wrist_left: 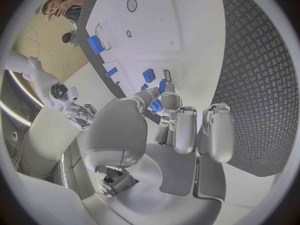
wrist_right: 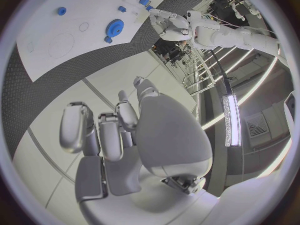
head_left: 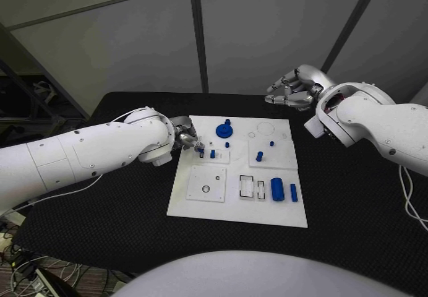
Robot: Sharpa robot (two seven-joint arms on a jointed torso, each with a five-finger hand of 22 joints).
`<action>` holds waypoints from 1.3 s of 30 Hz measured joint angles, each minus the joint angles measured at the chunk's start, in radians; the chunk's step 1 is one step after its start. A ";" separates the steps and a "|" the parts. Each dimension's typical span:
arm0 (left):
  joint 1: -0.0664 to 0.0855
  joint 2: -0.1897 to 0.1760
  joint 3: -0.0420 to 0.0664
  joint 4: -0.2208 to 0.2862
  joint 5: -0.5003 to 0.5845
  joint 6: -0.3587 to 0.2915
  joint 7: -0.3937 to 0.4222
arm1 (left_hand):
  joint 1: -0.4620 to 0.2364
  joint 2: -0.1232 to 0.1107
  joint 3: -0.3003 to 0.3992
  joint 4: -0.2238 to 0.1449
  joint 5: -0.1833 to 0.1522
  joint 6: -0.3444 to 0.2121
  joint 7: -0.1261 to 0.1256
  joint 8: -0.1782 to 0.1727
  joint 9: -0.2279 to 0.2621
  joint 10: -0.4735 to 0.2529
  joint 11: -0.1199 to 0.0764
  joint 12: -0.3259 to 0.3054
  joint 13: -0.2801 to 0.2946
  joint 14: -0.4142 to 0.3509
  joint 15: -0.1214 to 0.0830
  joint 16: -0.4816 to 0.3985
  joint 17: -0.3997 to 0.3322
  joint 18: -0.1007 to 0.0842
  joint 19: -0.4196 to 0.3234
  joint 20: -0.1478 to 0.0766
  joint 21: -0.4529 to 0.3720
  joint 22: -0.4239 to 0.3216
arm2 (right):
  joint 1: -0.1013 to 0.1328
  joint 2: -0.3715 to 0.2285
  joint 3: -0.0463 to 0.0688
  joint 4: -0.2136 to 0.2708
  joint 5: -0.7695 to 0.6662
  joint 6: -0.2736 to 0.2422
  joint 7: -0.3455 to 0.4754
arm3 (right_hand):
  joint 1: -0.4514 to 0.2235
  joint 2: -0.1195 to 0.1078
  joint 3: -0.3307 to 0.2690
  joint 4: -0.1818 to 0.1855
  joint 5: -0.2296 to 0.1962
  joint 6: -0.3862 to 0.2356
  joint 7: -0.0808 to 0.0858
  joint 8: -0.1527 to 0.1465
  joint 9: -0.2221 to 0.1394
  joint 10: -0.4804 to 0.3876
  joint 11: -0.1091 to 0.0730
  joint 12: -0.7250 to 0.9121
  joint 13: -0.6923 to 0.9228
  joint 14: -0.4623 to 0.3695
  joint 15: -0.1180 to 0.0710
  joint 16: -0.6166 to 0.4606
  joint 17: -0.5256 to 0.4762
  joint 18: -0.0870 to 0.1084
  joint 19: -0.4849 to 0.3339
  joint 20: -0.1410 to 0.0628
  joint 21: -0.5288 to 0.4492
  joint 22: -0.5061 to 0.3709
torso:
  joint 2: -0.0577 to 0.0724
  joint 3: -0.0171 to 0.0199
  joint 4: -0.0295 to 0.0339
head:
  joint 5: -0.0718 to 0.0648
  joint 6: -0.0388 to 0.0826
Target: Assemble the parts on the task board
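Grey wall panels stand behind a black table (head_left: 107,204) that carries the white task board (head_left: 236,204) at its middle, so both arms can reach it from either side.

At the board's left edge the left hand (head_left: 185,137) sits low over the upper-left raised plate, fingers curled toward a small blue part (head_left: 212,153) standing there. The left wrist view shows its fingertips (wrist_left: 164,97) closing round a blue piece (wrist_left: 156,105), which I judge to be a pinch, though the fingers hide the contact and I cannot be sure. The hand is likely there to seat or lift that peg.

Further along, the blue gear (head_left: 226,130) lies near the board's far edge, with another peg (head_left: 260,156) standing on the second raised plate toward the right edge. Near the front right corner a blue cylinder (head_left: 278,189) and a thinner bar (head_left: 294,192) lie beside empty rectangular slots, apparently waiting to be fitted.

Beyond the board's far right corner, the right hand (head_left: 292,91) hangs above the table, fingers loosely curled around nothing, kept clear of the work.
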 measured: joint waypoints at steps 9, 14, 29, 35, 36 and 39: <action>-0.003 0.003 -0.006 -0.002 -0.023 0.011 -0.003 | -0.003 -0.003 0.002 0.001 0.004 0.000 0.000 0.000 0.001 0.000 0.000 0.000 0.000 0.000 0.000 0.000 0.000 -0.001 0.000 0.000 0.000 0.000 | 0.000 0.000 0.000 0.000 0.000 0.000 0.000 | 0.000 0.000 0.000 0.000 0.000 0.000 0.000 0.000 0.000 0.000 0.000 0.000 0.000 0.000 0.000 0.000 0.000 0.000 0.000 0.000 0.000 0.000 | 0.000 0.0000 0.0008 | 0.002 -0.004; -0.003 0.003 -0.007 0.000 -0.032 0.018 -0.003 | -0.011 -0.011 0.012 -0.009 0.004 0.000 0.000 0.000 0.001 0.003 -0.002 0.000 0.000 0.000 0.000 0.000 0.000 -0.002 0.000 0.000 0.000 0.000 | 0.000 0.000 0.000 0.000 0.000 0.000 0.000 | 0.000 0.000 0.000 0.000 0.000 0.000 0.000 0.000 0.000 0.000 0.000 0.000 0.000 0.000 0.000 0.000 0.000 0.000 0.000 0.000 0.000 0.000 | 0.000 -0.0001 0.0008 | 0.003 -0.005; -0.004 0.006 -0.007 -0.002 -0.045 0.038 -0.003 | -0.014 -0.014 0.018 -0.012 0.008 0.000 0.000 0.000 0.001 0.004 -0.003 0.000 0.000 0.001 0.001 0.000 0.000 -0.002 0.000 0.000 0.004 0.000 | 0.000 0.000 0.000 0.000 0.000 0.000 0.000 | 0.000 0.000 0.000 0.000 0.000 0.000 0.000 0.000 0.000 0.000 0.000 0.000 0.000 0.000 0.000 0.000 0.000 0.000 0.000 0.000 0.000 0.000 | -0.001 -0.0001 0.0008 | 0.002 -0.006; -0.003 0.006 -0.010 -0.001 -0.050 0.042 -0.003 | -0.014 -0.014 0.018 -0.013 0.008 0.000 0.000 -0.001 0.002 0.005 -0.002 0.000 0.000 0.001 0.001 0.000 0.000 -0.002 0.000 0.000 0.004 0.000 | 0.000 0.000 0.000 0.000 0.000 0.000 0.000 | 0.000 0.000 0.000 0.000 0.000 0.000 0.000 0.000 0.000 0.000 0.000 0.000 0.000 0.000 0.000 0.000 0.000 0.000 0.000 0.000 0.000 0.000 | 0.000 -0.0001 0.0008 | 0.001 -0.009; -0.002 0.006 -0.010 -0.001 -0.051 0.042 -0.003 | -0.014 -0.014 0.018 -0.013 0.008 0.000 0.000 -0.002 0.002 0.005 -0.002 0.000 0.000 0.001 0.001 0.000 0.000 -0.002 0.000 0.000 0.004 0.000 | 0.000 0.000 0.000 0.000 0.000 0.000 0.000 | 0.000 0.000 0.000 0.000 0.000 0.000 0.000 0.000 0.000 0.000 0.000 0.000 0.000 0.000 0.000 0.000 0.000 0.000 0.000 0.000 0.000 0.000 | 0.000 -0.0001 0.0008 | 0.001 -0.009; -0.002 0.006 -0.011 -0.001 -0.053 0.043 -0.003 | -0.014 -0.014 0.018 -0.013 0.008 0.000 0.000 0.001 0.002 0.005 -0.002 0.000 0.000 0.001 0.001 0.000 0.000 -0.002 0.000 0.000 0.004 0.000 | 0.000 0.000 0.000 0.000 0.000 0.000 0.000 | 0.000 0.000 0.000 0.000 0.000 0.000 0.000 0.000 0.000 0.000 0.000 0.000 0.000 0.000 0.000 0.000 0.000 0.000 0.000 0.000 0.000 0.000 | 0.000 -0.0002 0.0008 | 0.001 -0.009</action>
